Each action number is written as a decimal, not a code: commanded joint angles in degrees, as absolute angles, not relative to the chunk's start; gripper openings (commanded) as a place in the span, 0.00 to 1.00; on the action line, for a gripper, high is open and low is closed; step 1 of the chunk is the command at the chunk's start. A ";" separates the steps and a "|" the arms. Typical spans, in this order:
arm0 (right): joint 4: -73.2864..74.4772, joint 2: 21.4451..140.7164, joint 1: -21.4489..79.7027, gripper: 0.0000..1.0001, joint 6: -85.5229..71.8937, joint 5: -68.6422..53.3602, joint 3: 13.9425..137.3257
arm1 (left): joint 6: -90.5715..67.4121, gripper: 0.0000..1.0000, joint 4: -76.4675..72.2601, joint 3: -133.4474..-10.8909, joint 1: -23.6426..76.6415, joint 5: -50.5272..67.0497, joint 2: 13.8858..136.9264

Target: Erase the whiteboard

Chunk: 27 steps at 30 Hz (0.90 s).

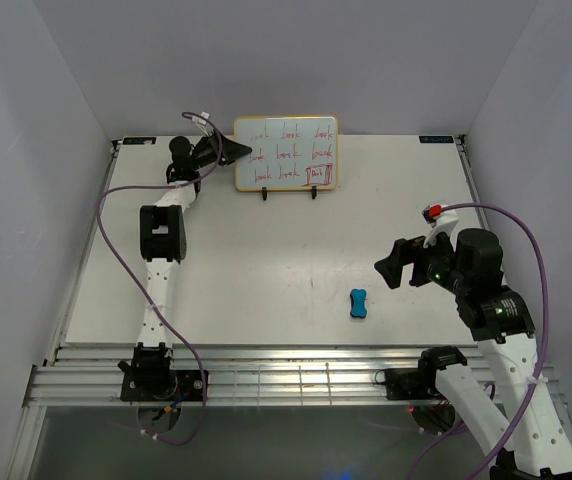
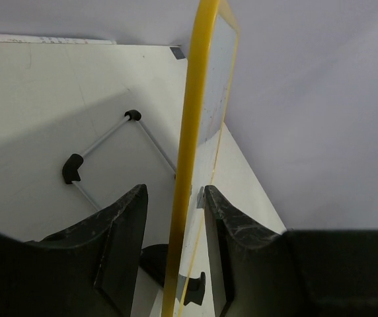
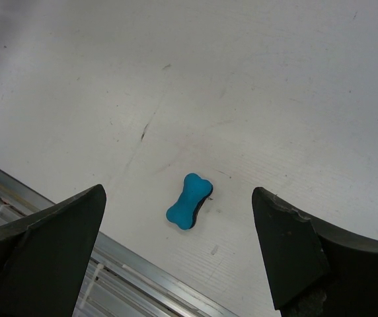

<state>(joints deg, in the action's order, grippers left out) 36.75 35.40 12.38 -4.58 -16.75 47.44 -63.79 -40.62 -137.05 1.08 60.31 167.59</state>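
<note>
Whiteboard with 3 red handwritten rows

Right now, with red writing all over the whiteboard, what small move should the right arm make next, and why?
Probably lower the open right gripper onto the blue bone-shaped eraser: it lies untouched on the table, centred between the fingers.

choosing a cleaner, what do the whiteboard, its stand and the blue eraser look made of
Whiteboard: smooth white face, likely coated; its glossy yellow rim looks plastic.
Stand: thin metal wire, seemingly, with black rubbery end caps.
Eraser: matte blue foam, probably, over a dark felt-like underside.
</note>
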 commanded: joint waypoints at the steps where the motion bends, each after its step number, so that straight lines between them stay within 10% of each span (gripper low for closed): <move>1: 35.60 35.95 12.22 0.97 -3.78 -18.02 47.90 | -64.95 0.50 -42.63 -139.66 0.70 59.06 166.99; 27: 35.51 36.65 12.22 0.99 -3.96 -18.54 47.20 | -67.94 0.33 -45.61 -140.36 0.18 57.66 168.31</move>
